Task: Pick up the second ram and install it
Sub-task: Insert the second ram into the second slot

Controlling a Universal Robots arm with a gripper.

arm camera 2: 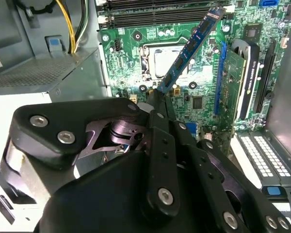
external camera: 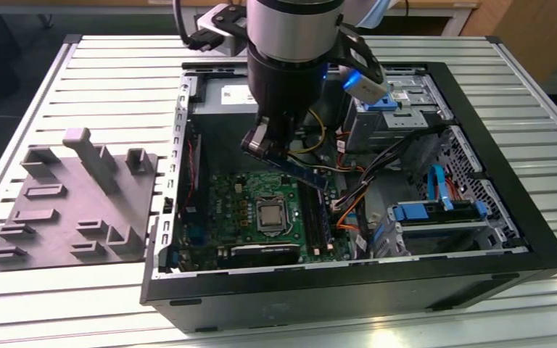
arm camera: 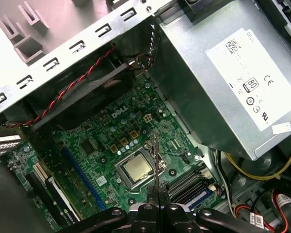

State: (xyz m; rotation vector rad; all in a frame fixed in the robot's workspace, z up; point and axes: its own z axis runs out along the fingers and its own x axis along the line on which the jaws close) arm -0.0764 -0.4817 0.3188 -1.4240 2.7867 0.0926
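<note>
While the gripper (external camera: 267,145) is clamped shut on one end of the ram (external camera: 298,171), the stick hangs tilted inside the case (external camera: 356,279), above the board (external camera: 228,210) and not yet in any slot. In the second wrist view it juts slantwise over the socket (arm camera 2: 162,60). In the exterior view the slots (external camera: 318,217) lie at about five o'clock from the gripper, just beside the socket at its three o'clock. The grip by one end is, as I judge it, the main worry. A long stick held that way can pivot in the grip on first contact, so one corner could seat while the other rides up, or the edge could jam against a slot latch. Coming down off line might scrape the socket or the board's small parts. Cables (external camera: 356,194) crowd in at three o'clock of the slots and could snag the stick. Pressing hard on a skewed ram risks bending it or damaging the contacts.
</note>
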